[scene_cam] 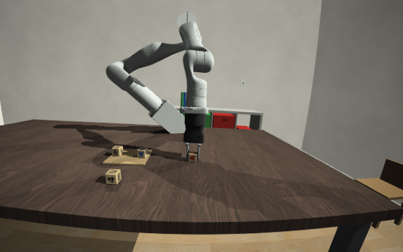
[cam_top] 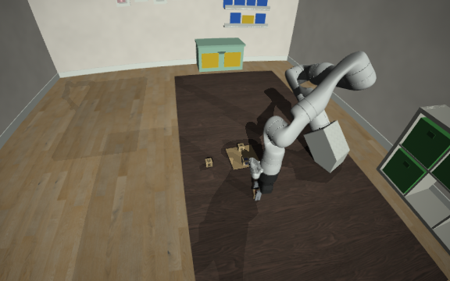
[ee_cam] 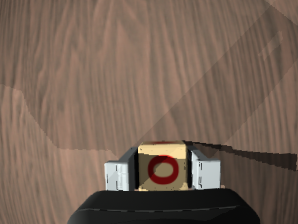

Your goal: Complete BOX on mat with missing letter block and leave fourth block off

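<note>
My gripper (cam_top: 256, 194) (scene_cam: 193, 158) (ee_cam: 163, 161) points straight down at table level, off the mat, its fingers shut on the sides of the O block (scene_cam: 192, 157) (ee_cam: 163, 170). That block has a red O on top and a red letter on a side face. The mat (cam_top: 236, 161) (scene_cam: 126, 161) lies flat. It bears one block (cam_top: 241, 147) (scene_cam: 117, 151) with a 6 on its side and another block (cam_top: 245, 161) (scene_cam: 141, 153) with a blue letter on its side, a gap between them. Their top letters are too small to read.
A fourth block (cam_top: 208, 162) (scene_cam: 113, 177), with a 4 on its side, stands on the table (cam_top: 217, 218) (scene_cam: 222, 189) off the mat. In the top view the arm's wrist hangs close beside the mat's right part.
</note>
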Motion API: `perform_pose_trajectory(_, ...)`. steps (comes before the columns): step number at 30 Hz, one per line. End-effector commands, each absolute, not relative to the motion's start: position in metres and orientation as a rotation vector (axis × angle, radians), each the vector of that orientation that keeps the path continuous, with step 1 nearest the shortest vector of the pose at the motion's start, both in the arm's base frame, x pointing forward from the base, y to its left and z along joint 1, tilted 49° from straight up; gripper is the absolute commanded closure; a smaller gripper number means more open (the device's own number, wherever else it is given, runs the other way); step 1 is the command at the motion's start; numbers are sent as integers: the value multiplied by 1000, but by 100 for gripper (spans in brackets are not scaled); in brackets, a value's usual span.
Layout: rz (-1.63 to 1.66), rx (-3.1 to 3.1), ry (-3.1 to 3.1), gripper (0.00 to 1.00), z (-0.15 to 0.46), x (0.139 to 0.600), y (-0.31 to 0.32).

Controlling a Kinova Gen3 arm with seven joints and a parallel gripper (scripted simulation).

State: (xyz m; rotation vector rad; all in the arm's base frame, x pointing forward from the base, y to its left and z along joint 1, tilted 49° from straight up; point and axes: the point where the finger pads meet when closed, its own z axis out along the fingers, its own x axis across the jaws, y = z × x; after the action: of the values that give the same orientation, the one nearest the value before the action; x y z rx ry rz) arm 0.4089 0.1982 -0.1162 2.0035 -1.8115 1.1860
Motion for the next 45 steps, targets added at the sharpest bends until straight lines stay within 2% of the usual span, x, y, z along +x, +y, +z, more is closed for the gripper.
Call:
perform_pose_trajectory(1,1186,2006,-1812,43,-116,409,199)
perform_pose_trajectory(20,1186,2006,-1812,43,-113,407,202)
perform_pose_trajectory(36,1186,2006,-1812,43,-56,371,255)
perform_pose_trajectory(45,1186,2006,-1812,43,-50,366,261)
